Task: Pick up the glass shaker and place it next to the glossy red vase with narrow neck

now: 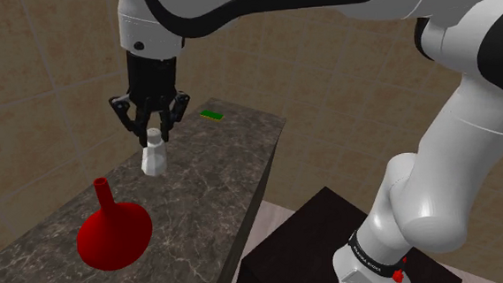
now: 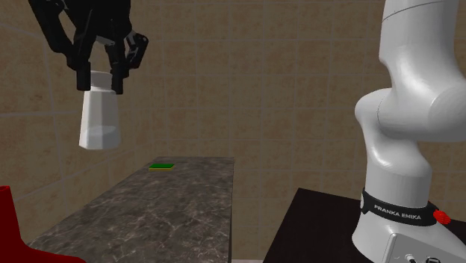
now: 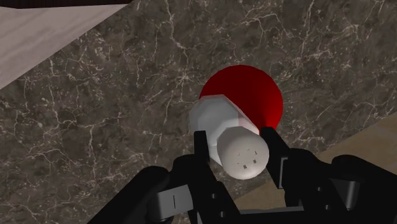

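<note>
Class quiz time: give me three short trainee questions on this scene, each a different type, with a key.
1. True or false: the gripper is shut on the white shaker.
2. Multiple choice: the shaker is A) standing on the counter, B) held in the air above it, C) lying on its side.
3. Fill in: the small flat thing on the counter is ____ in colour.
Key: 1 true; 2 B; 3 green.

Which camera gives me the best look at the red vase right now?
The shoulder view: the whole red vase shows, neck and body, standing on the counter. The second exterior view catches its edge, lower left. The wrist view sees it from above, partly behind the shaker.
</note>
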Robot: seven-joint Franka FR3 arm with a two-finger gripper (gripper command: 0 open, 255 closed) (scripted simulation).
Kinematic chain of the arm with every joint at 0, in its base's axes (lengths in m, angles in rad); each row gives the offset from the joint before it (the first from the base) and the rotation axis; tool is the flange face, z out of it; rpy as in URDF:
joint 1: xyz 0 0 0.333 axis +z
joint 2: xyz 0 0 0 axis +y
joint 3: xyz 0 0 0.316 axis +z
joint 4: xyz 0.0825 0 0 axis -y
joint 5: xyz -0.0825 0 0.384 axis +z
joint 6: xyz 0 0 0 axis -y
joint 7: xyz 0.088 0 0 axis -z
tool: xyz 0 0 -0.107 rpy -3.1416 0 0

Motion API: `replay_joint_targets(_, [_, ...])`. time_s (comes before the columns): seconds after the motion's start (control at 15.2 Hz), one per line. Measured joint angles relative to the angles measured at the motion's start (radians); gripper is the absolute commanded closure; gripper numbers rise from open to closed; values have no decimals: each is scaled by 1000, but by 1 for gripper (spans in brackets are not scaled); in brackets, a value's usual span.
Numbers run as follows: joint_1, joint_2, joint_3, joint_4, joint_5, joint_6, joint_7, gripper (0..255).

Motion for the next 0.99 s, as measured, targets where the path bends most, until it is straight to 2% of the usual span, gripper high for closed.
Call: replay_joint_targets(0.99, [5,36,4,-163,-8,198,3,255])
